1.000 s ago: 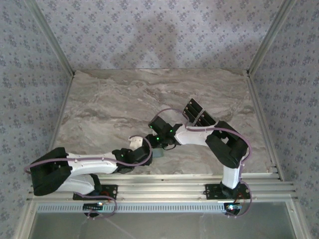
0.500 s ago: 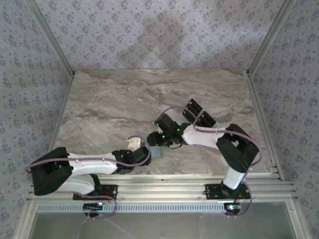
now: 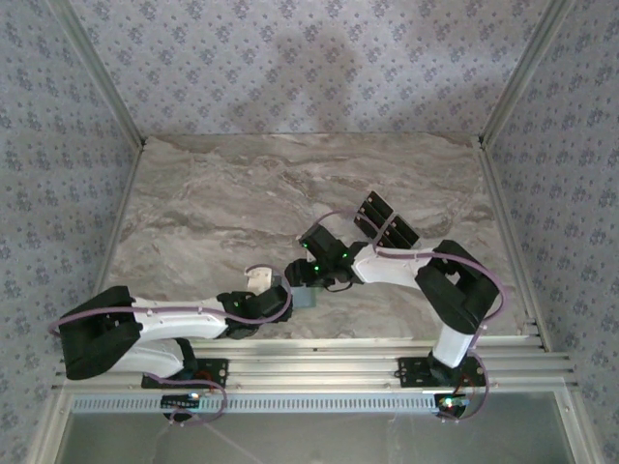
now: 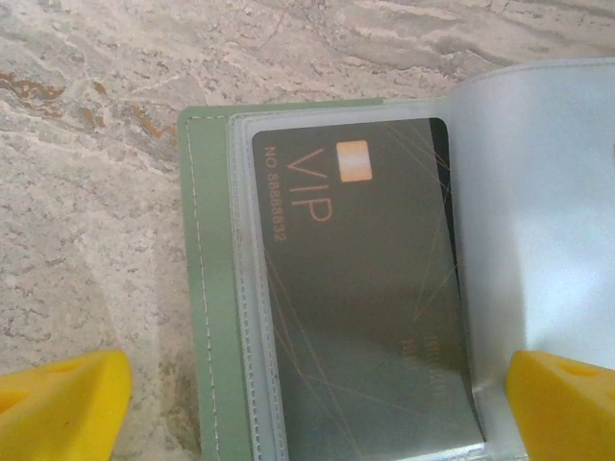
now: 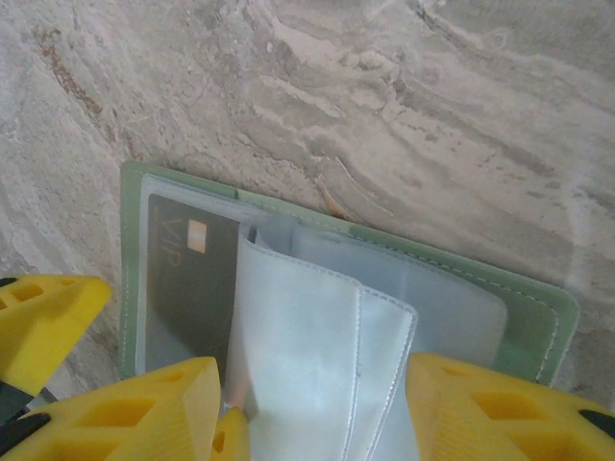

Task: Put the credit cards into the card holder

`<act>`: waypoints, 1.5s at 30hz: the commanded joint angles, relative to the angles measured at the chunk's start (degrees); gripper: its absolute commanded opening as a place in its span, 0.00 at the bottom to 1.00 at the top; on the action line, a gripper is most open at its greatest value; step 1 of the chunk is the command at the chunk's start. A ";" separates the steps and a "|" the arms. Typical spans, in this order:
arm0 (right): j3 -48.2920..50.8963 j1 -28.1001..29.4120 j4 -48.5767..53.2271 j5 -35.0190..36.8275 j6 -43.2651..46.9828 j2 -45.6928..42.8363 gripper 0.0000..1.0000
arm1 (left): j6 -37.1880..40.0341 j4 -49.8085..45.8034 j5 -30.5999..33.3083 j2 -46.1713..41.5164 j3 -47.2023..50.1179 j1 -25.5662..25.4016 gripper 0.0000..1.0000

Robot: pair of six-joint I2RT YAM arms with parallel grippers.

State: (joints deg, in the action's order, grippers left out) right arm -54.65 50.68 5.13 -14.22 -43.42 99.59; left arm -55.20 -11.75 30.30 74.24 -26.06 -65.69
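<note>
Left of the card holder, near the front edge of the marble table, the left gripper hangs over the pouch with its yellow fingers spread wide, one past each side of the open cover, gripping nothing; the one sage-green card holder lies flat and opened out, its long axis running from upper left to lower right in the right wrist view; one black VIP card sits in a clear sleeve, its long side parallel to the stitched edge, gold chip toward the far end; over the holder's right, the right gripper stands parted, its fingers on either side of the raised clear sleeves; whether they touch cannot be told; behind and right of the holder, well apart, loose credit cards lie in two dark groups, number unclear.
</note>
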 commanded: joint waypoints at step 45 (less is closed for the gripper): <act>-2.56 1.65 1.00 1.74 -0.70 0.94 0.54 | -0.77 -0.55 1.90 -1.64 0.93 -0.40 1.00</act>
State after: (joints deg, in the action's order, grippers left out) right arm -55.55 52.05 6.11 -11.60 -43.77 99.31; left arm -55.20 -11.77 30.55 73.60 -25.76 -65.69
